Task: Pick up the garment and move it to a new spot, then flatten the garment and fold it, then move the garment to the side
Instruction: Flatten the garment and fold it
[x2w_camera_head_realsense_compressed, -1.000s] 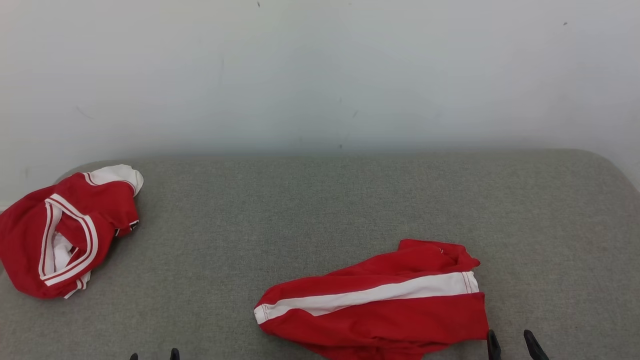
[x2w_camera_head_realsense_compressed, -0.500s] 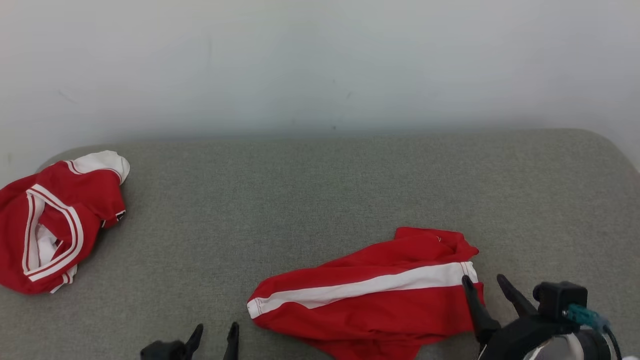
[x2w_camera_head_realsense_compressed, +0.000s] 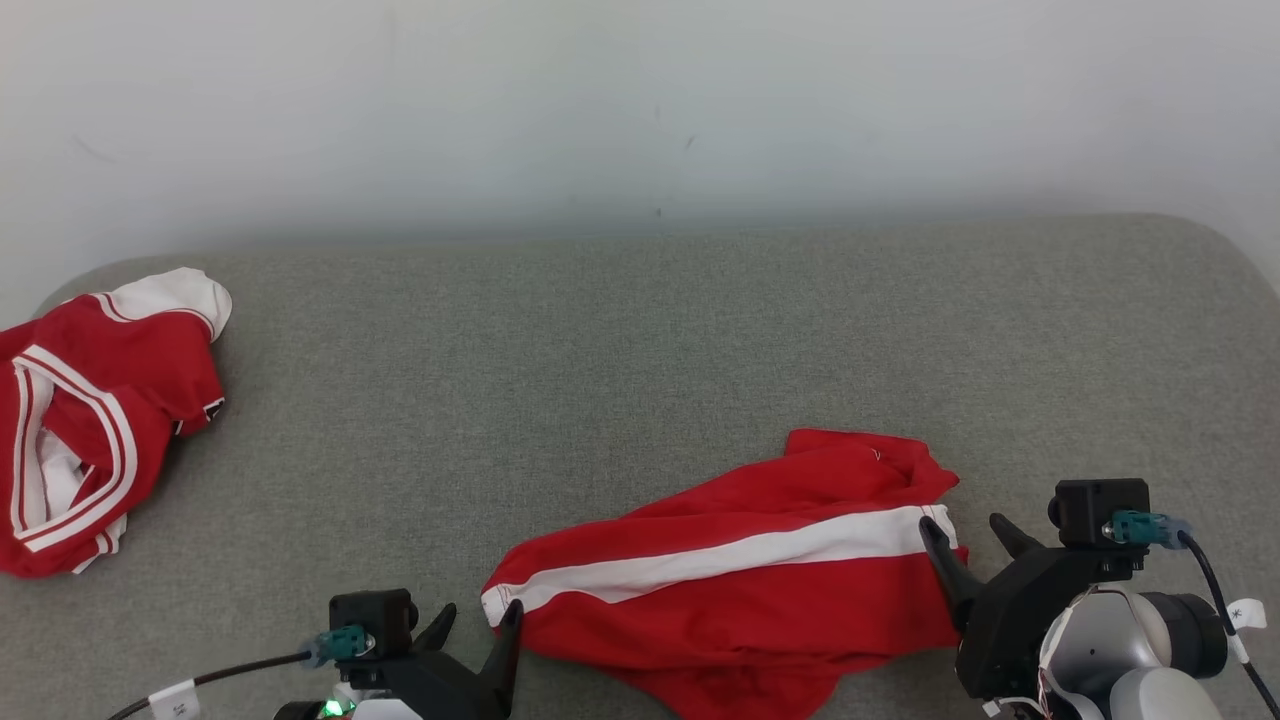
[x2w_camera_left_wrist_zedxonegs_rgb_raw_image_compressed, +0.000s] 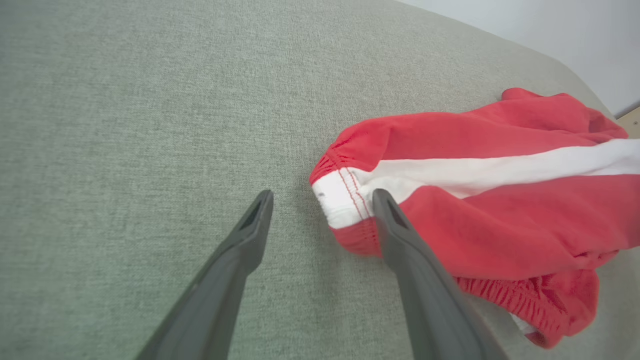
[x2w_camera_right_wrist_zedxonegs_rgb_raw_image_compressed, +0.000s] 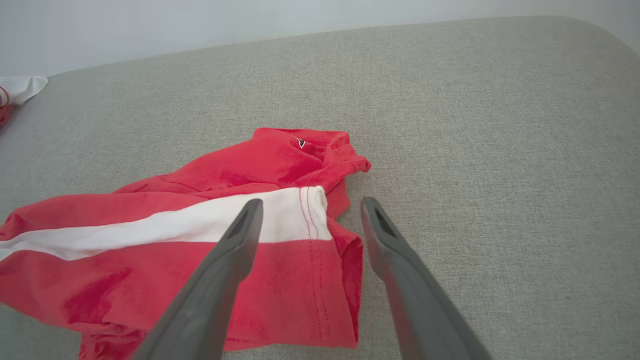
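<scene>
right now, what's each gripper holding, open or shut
left gripper: open, empty, at the red shorts
right gripper: open, empty, over their hem

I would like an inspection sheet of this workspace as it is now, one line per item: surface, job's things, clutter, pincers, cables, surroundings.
Surface: grey woven fabric cushion, flat, no stains seen.
Job's things: red cloth garment with a white stripe, rumpled, near the front edge.
Clutter: second red-and-white crumpled garment, far left, apart from the first.
Pincers: left pincer open, astride the garment's left end; right pincer open, astride its right end; nothing held.
Cables: left wrist's black cable with a teal plug; right wrist's black cable with a teal plug; both clear of the cloth.
Surroundings: pale wall behind, with small dark marks.
</scene>
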